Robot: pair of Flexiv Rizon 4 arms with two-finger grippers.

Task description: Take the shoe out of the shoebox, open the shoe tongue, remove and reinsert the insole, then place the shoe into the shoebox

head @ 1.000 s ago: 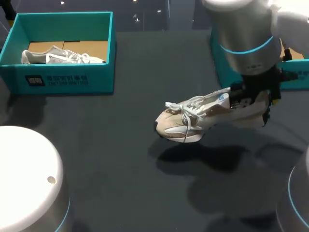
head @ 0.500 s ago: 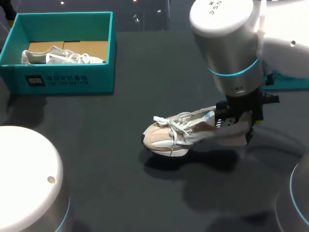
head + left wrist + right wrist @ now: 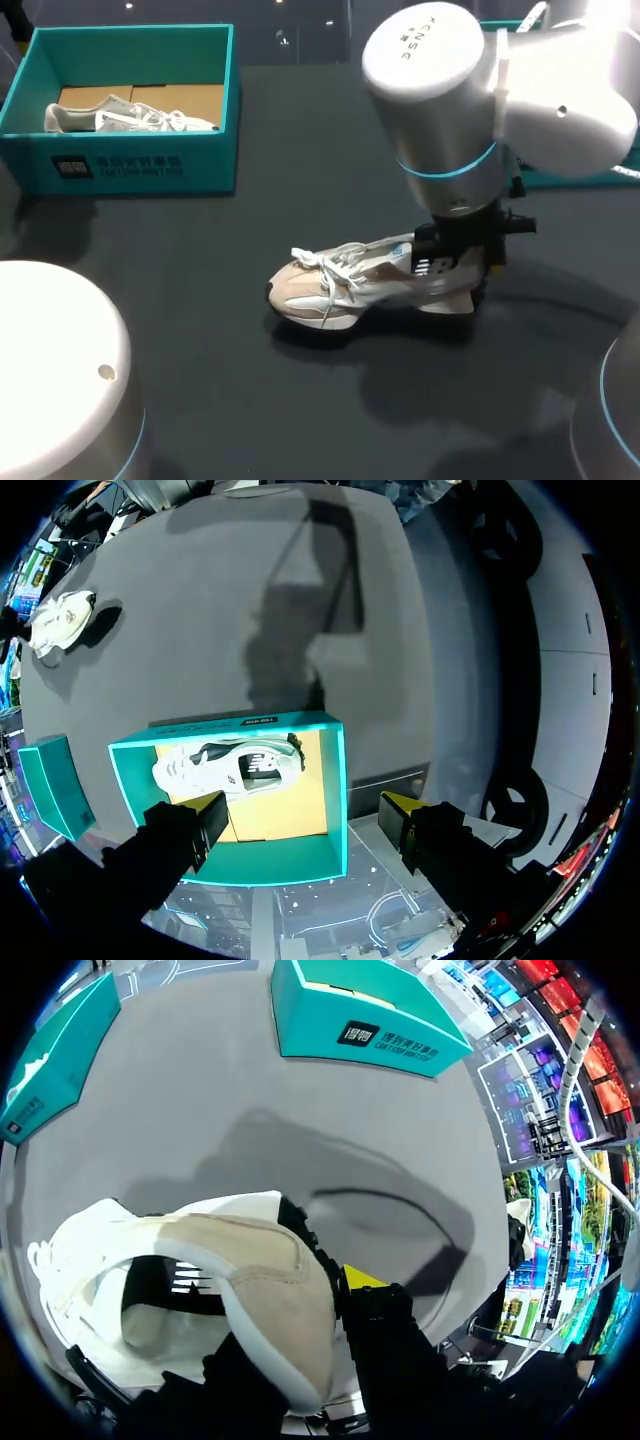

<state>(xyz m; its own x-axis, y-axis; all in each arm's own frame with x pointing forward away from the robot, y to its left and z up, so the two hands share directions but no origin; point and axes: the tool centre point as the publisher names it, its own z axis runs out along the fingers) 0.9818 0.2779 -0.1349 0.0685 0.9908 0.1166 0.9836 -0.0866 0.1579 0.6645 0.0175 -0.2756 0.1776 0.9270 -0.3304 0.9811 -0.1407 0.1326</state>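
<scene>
Beige suede and white mesh make up the shoe (image 3: 345,290), which sits low over the middle of the table (image 3: 200,380), toe toward the left edge and white laces loose on top; whether its sole touches the surface I cannot tell. The right gripper (image 3: 462,262) is clamped on the heel, with its fingers on both sides of it. From the right wrist the suede heel fills the space between them, with 1 yellow fingertip (image 3: 362,1280) showing beside it. Farther back, at the table's far right edge, stands a teal right shoebox (image 3: 370,1025), mostly hidden behind the right arm in the head view. In the far left corner stands a 2nd teal box, the left shoebox (image 3: 130,165), with a white shoe (image 3: 130,118) lying on its brown cardboard floor. High above that box hangs the left gripper (image 3: 303,808), released, its 2 yellow tips spread wide with nothing between them
</scene>
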